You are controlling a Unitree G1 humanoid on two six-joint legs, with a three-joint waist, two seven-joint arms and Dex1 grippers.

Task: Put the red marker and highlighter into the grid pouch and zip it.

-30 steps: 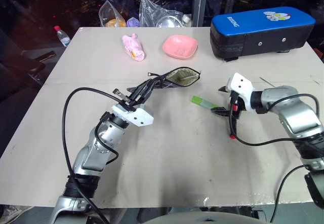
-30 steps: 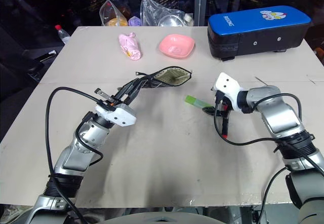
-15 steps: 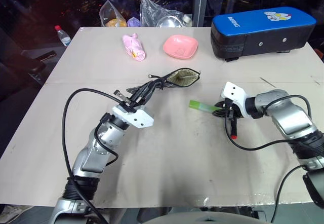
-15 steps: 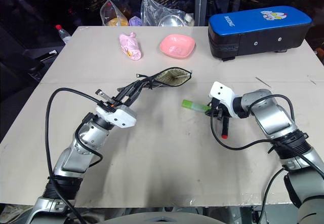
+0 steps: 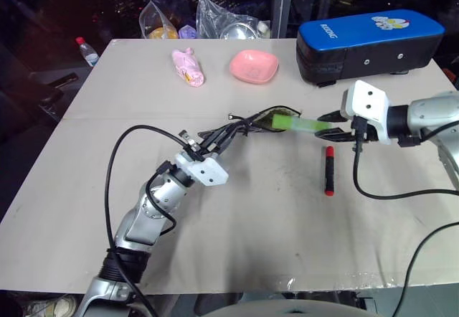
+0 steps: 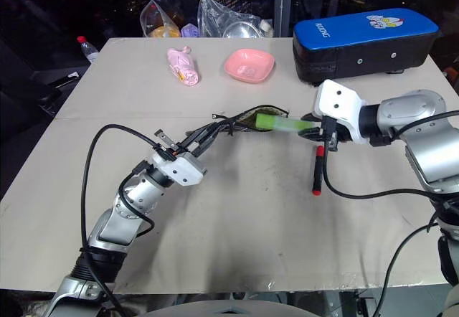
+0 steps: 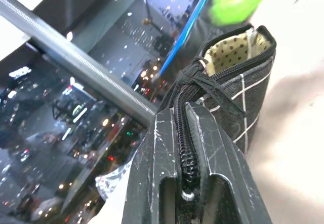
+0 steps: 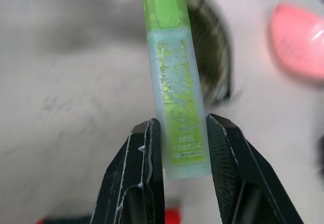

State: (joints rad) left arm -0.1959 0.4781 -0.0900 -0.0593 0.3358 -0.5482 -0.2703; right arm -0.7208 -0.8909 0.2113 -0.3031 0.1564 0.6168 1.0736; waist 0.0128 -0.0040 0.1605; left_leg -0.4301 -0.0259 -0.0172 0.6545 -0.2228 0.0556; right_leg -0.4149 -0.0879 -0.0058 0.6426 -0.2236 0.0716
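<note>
The highlighter [image 5: 300, 124] lies almost level across the upper middle of the left eye view, its long axis running left to right with a slight downward slant to the right. Its brighter green cap end points left, at the open mouth of the grid pouch [image 5: 275, 117]; its pale body end points right, into the right gripper [image 5: 336, 126]. That gripper, at the centre right of the frame, is clamped on the body end, one black finger on each flat side. In the right wrist view the highlighter [image 8: 177, 87] rises straight up from between the fingers [image 8: 143, 163], its cap over the dark mouth of the pouch, and small print near its held end reads "5261" above a line too small to make out.

The pouch stands with its mouth open toward the right of the frame, showing a cream dotted lining in the left wrist view. Its other end is pinched in the left gripper [image 5: 228, 129], just left of centre, whose fingers are closed tight along the zipper.

The red marker [image 5: 329, 170] lies on the table [image 5: 251, 216] right of centre, below the right gripper and apart from it, its long axis nearly vertical in the frame.

At the upper right sits a blue-topped black case [image 5: 369, 43]; its white lettering is not legible.
</note>
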